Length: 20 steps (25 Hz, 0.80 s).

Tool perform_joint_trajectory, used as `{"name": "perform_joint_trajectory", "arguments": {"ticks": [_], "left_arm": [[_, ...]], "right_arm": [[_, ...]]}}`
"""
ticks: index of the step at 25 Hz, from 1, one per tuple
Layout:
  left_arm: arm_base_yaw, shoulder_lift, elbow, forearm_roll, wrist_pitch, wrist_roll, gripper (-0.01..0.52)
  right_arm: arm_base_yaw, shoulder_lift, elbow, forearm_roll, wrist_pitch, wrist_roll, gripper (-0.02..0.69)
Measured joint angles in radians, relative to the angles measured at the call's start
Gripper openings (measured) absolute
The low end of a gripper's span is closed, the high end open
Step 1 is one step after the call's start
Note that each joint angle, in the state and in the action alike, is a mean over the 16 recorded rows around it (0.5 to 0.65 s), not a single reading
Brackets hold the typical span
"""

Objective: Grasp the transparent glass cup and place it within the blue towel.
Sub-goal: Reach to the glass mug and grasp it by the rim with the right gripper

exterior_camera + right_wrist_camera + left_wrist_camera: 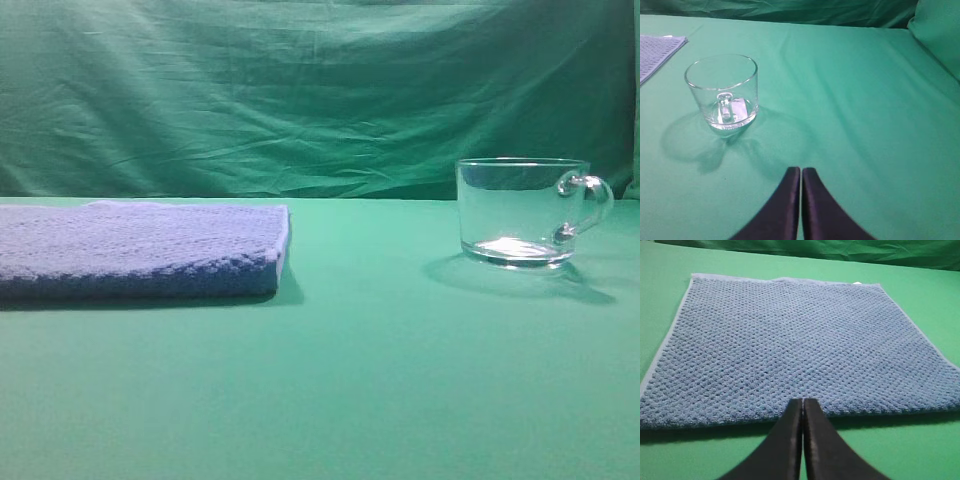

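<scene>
The transparent glass cup (522,212) stands upright on the green cloth at the right, its loop handle pointing right. In the right wrist view the cup (722,92) stands far left of and beyond my right gripper (801,170), which is shut and empty. The blue towel (140,250) lies flat at the left, well apart from the cup. In the left wrist view the towel (790,345) fills the middle, and my left gripper (803,401) is shut and empty at the towel's near edge. Neither gripper shows in the exterior view.
A green cloth covers the table (380,380) and hangs as a backdrop (300,90). A corner of the towel (657,50) shows at the far left of the right wrist view. A raised green fold (940,35) stands at that view's upper right.
</scene>
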Motion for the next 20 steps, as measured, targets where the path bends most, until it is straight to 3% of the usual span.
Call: {"name": "perform_joint_trajectory", "arguments": {"ticks": [20], "left_arm": [[0.0, 0.0, 0.0, 0.0, 0.0, 0.0, 0.0]], "right_arm": [[0.0, 0.0, 0.0, -0.004, -0.004, -0.002, 0.0]]}}
